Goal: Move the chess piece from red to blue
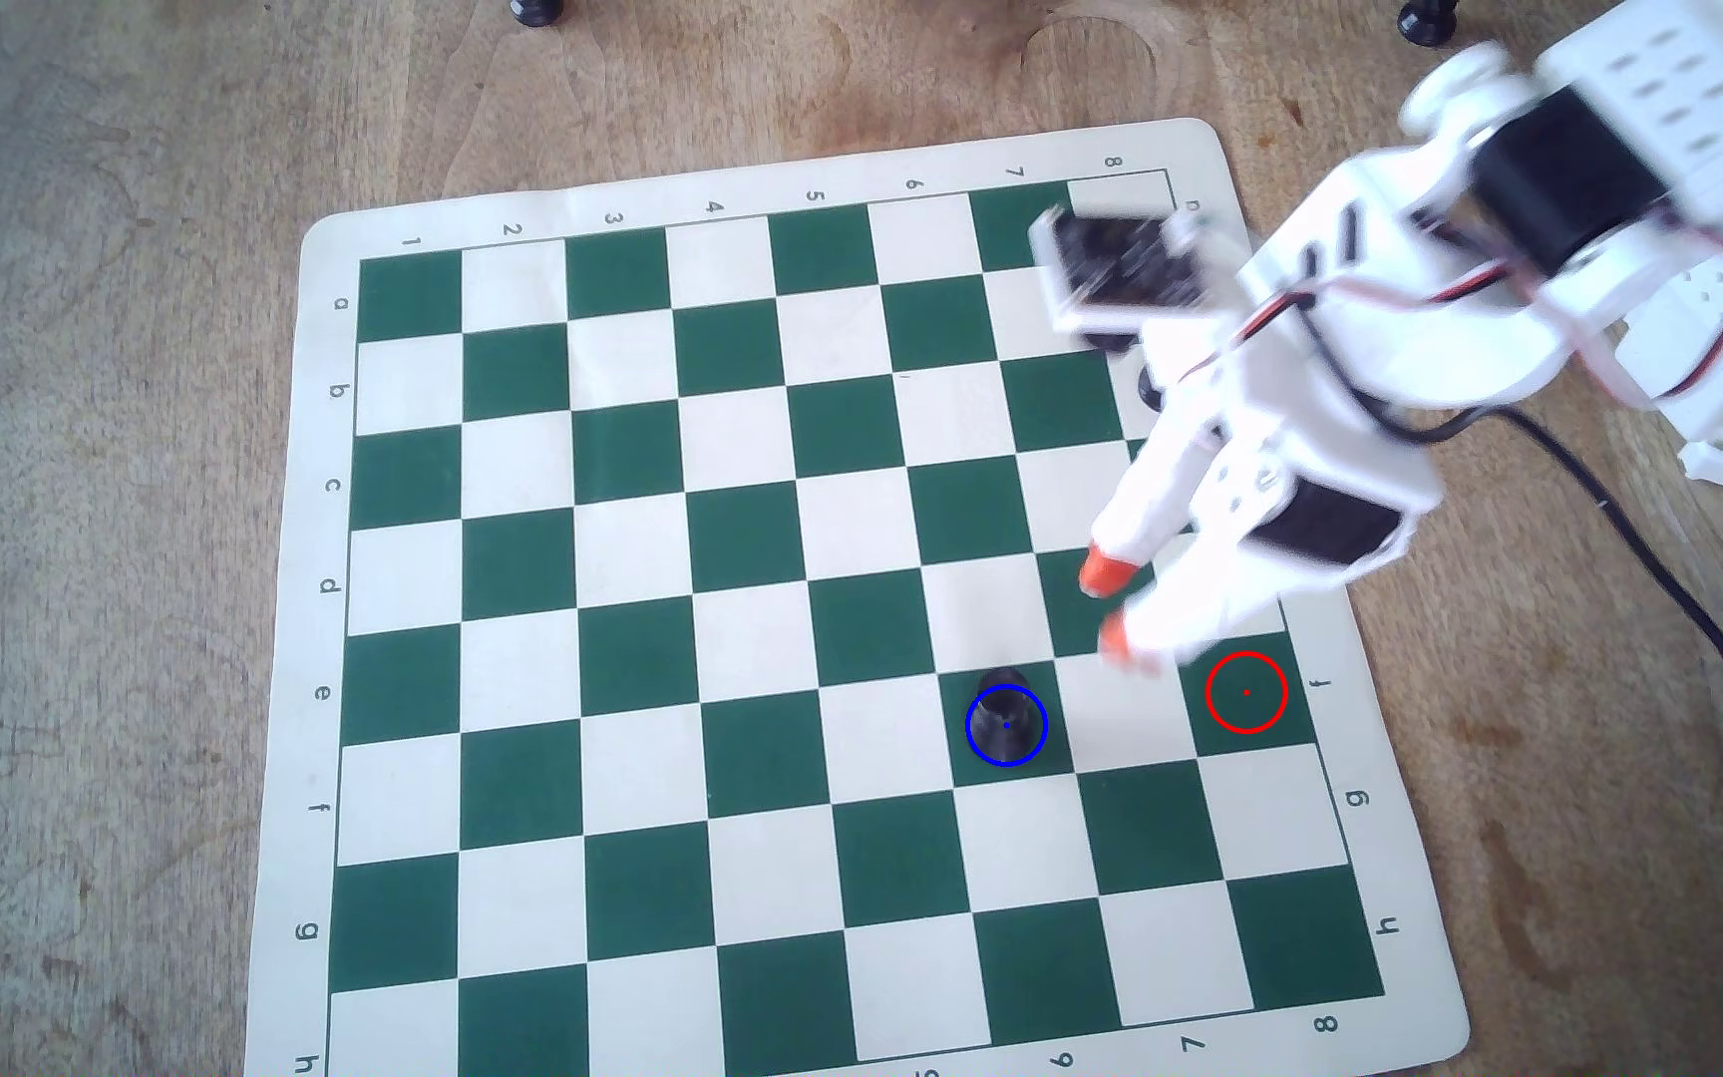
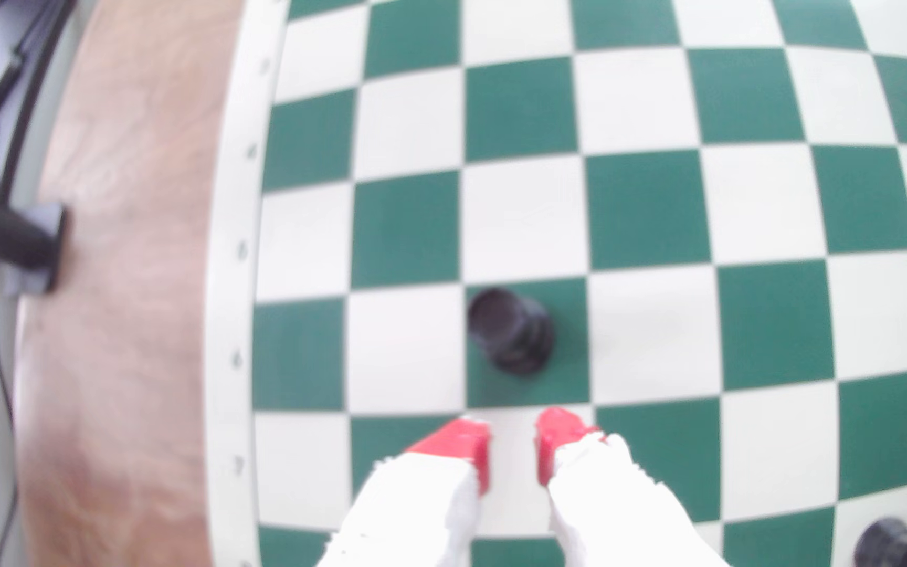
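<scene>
Chessboard lies on the wooden desk; squares around the blue circle are clear of other pieces. Chess piece stands upright inside the blue circle, on a green square. Red circle, two squares from blue near the board edge, is vacant. Claw hangs between the circles, fingertips slightly apart, gripping nothing, chess piece just beyond them.
</scene>
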`<control>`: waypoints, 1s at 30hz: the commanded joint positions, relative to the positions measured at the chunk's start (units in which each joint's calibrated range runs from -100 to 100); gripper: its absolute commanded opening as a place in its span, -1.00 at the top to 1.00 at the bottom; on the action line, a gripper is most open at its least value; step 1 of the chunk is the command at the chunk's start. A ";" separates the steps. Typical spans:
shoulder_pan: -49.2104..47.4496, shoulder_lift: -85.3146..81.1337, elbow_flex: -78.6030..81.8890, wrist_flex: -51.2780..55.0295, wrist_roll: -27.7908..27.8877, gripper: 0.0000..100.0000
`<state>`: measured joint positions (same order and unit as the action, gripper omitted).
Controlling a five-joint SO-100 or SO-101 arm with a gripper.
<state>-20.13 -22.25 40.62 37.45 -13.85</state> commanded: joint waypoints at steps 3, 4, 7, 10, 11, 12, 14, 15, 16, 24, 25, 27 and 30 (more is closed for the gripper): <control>6.09 -34.04 18.94 -9.69 -0.34 1.00; 6.72 -37.26 21.66 -10.67 0.49 1.00; 8.91 -46.09 30.55 -17.96 3.17 1.00; 9.61 -55.26 45.14 -32.04 6.74 1.00; 9.30 -59.50 49.13 -34.67 7.03 1.00; 8.83 -65.36 52.12 -34.01 7.33 1.00; 9.61 -73.34 56.11 -34.01 8.99 1.00; 10.94 -73.34 56.02 -35.65 8.84 1.00; 12.19 -73.34 55.93 -37.61 8.89 1.00; 21.35 -73.43 59.29 -79.87 11.92 1.00; 22.21 -73.43 59.38 -86.02 12.36 1.00; 22.60 -73.51 59.38 -93.14 13.92 1.00; 22.36 -73.51 59.38 -107.97 15.34 1.00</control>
<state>1.92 -96.06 99.10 -51.24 -0.07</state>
